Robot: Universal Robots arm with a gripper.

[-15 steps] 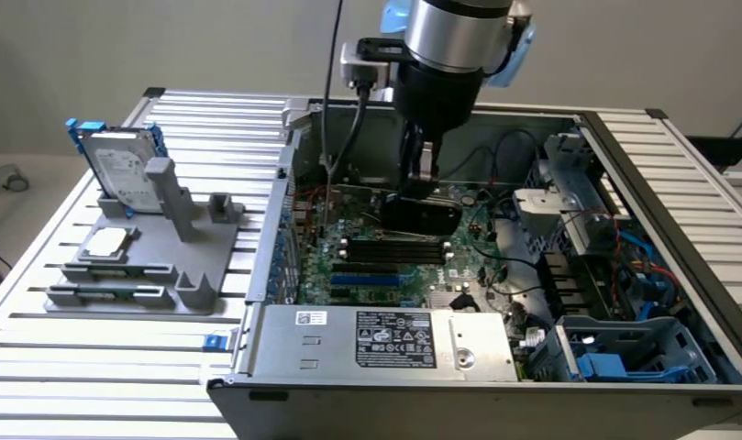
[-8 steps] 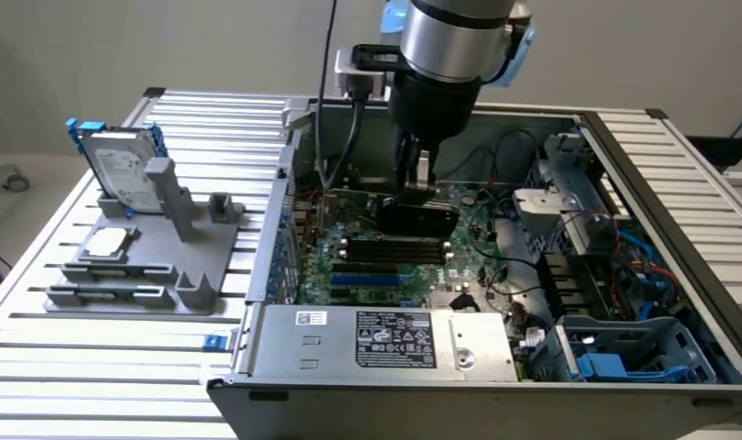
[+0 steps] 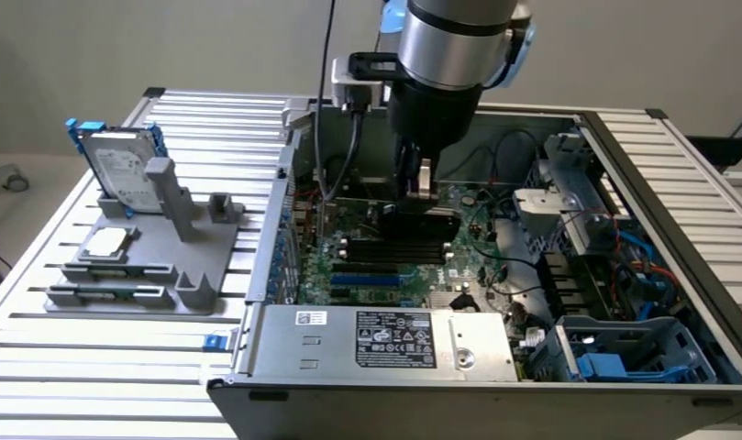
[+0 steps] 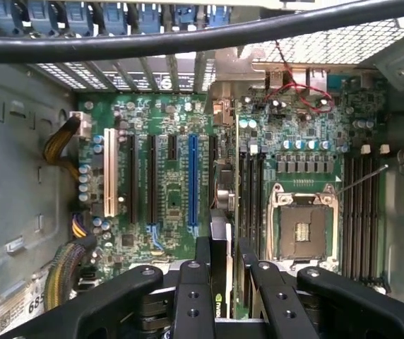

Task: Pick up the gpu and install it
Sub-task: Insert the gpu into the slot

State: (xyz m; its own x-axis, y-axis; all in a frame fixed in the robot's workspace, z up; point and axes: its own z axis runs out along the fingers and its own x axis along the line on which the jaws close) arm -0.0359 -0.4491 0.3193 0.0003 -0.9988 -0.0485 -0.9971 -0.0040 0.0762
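Inside the open grey computer case, the black gripper is clamped on the thin black gpu card, which hangs edge-down over the green motherboard. The install step appears to be in hand. Seating calls for squaring the card's edge with a slot.

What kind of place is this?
Probably a robotics lab or test bench for computer assembly: a robot arm holds a gpu inside an open computer case, on a slotted aluminium table beside a grey parts fixture.

The arm hangs vertical, its gripper clamped narrowly closed.
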